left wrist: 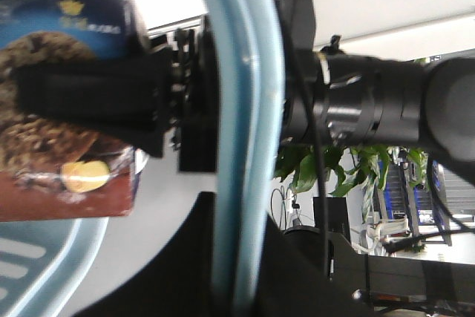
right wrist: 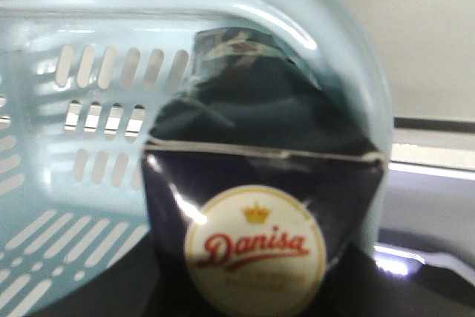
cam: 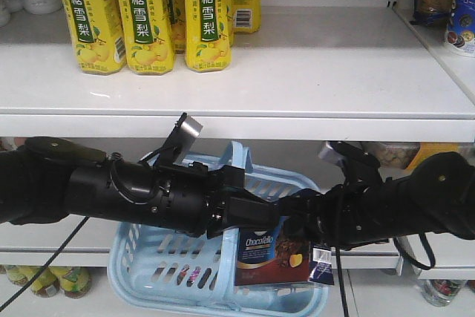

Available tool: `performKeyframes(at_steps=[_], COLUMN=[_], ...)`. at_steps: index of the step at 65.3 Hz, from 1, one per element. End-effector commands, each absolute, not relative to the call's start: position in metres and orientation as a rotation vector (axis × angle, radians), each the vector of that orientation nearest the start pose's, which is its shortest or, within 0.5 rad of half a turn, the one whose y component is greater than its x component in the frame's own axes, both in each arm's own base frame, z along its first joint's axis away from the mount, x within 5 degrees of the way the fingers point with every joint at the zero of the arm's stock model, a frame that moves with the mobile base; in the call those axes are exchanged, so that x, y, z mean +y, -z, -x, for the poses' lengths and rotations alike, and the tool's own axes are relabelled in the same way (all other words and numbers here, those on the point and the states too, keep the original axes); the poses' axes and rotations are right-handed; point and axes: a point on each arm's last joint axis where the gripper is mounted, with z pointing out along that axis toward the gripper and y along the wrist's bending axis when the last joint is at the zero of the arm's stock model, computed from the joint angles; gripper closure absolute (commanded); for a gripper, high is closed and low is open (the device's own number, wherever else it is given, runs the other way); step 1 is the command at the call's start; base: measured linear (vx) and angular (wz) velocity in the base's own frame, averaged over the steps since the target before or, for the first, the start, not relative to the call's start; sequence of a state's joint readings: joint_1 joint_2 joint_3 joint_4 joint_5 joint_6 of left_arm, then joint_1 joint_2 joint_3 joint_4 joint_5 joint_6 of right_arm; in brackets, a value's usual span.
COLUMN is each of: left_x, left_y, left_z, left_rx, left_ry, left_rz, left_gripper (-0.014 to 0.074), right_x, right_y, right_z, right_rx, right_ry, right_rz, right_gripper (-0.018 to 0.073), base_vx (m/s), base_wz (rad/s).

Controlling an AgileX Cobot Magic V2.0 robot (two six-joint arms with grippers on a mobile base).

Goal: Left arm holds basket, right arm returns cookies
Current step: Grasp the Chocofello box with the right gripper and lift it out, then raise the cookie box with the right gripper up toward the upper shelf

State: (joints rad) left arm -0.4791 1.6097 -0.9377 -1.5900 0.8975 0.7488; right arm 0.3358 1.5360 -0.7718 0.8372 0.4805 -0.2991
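Two-arm return task at the grasp stage, seen in front of white store shelving. The upper shelf (cam: 312, 72), the largest thing in view, carries yellow pear-drink cartons (cam: 145, 12): three in the front row and at least two more partly hidden behind them. Below the shelf edge two black arms meet, one left arm (cam: 111, 191) entering from the left and one right arm (cam: 415, 198) entering from the right. Between them hangs one light blue basket (cam: 148, 257), in front of the lower shelves and tipped so that its slotted interior faces the front camera. The left hand (cam: 249, 217) is judged closed on the basket's swing handle (left wrist: 237, 109). The handle runs straight through the left wrist view with dark hand parts on either side of it, though the front view hides the contact itself. One Chocofello cookie box (cam: 271, 257) stands upright within the basket's opening, toward the side nearer the right arm. Its round Danisa logo (right wrist: 256, 250) fills the right wrist view, with the basket wall just behind. The right hand (cam: 297, 222) is closed on the upper part of the box, one finger (left wrist: 89, 98) lying across the printed face. Progress, as judged: holding the basket and gripping the cookies are done. Lifting the box out, carrying it to a shelf and releasing it remain. No matching stock marks its place in these views.
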Motion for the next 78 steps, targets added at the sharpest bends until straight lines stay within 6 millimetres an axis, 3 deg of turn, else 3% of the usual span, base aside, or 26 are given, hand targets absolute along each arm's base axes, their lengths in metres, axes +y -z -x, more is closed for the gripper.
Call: performKeyframes(at_steps=[1, 21, 48, 78], left_x=[-0.207, -0.207, -0.207, -0.207], left_y=[-0.278, -0.278, -0.278, -0.278], left_z=[-0.257, -0.257, -0.257, -0.257], left_rx=[2.268, 2.268, 2.268, 2.268], left_ry=[1.678, 1.678, 1.678, 1.678], left_rz=[-0.123, -0.123, -0.123, -0.123], left_gripper=[0.0603, 0.0603, 0.0603, 0.0603], right_x=[0.107, 0.085, 0.079, 0.064], right_y=[-0.223, -0.261, -0.305, -0.343], right_z=[-0.267, -0.256, -0.226, -0.174], right_rx=[2.538, 2.402, 2.237, 2.143], right_ry=[-0.746, -0.750, -0.761, -0.635], right_rz=[-0.120, -0.137, -0.034, 0.071], right_gripper=[0.0333, 0.0333, 0.0333, 0.0333], base_vx=[0.00, 0.00, 0.00, 0.00], base_wz=[0.00, 0.00, 0.00, 0.00])
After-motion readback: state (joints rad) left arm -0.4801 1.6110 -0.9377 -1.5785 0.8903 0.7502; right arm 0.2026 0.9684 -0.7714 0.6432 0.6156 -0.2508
